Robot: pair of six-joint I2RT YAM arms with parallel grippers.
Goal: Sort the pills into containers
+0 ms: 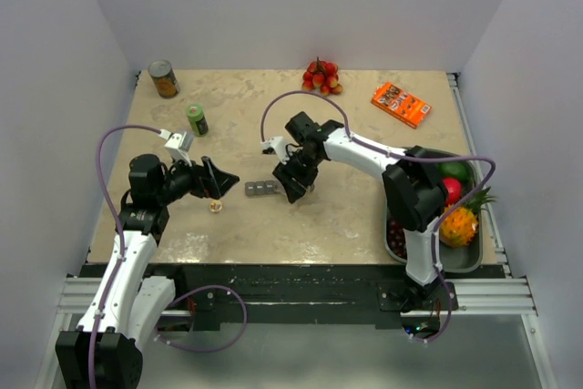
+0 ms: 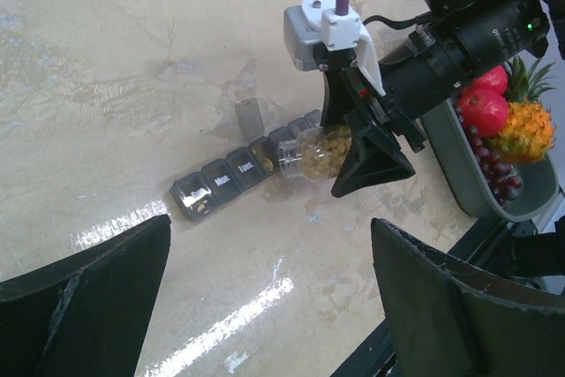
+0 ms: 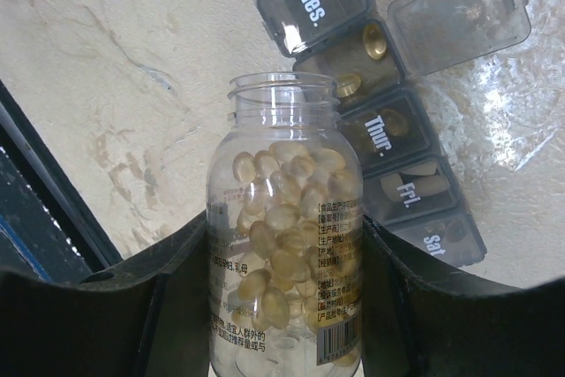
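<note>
The grey pill organiser [image 1: 262, 189] lies flat mid-desk, just in front of the right arm. Only one lid [image 3: 459, 11] is flipped up, the one between the Tues. and Thur. slots. Two golden softgels [image 3: 374, 40] sit in that open slot. The shut slots next door look like they hold something too, but the smoky lids make it hard to say. The right pincer [image 3: 287, 306] is clamped round one clear pill bottle [image 3: 287, 245], cap off, tipped with its mouth right by the open slot, so I'd call this the pouring step, mid-task. The next move wants only a gentle bit more tilt: there are way too many softgels in that bottle to count, and a heavy tip could dump a pile. The left pincer [image 2: 269, 227] is spread wide with nothing in it, off to the left, with one small round cap-looking thing [image 1: 216, 206] on the desk [image 1: 364, 216] beside it. I count six slots in the right wrist view, where the strip's end is cut off. Further out: one tin can [image 1: 164, 78], one green bottle [image 1: 197, 118], one orange box [image 1: 400, 104], one bunch of red fruit [image 1: 320, 76], one grey fruit tray [image 1: 455, 260].
</note>
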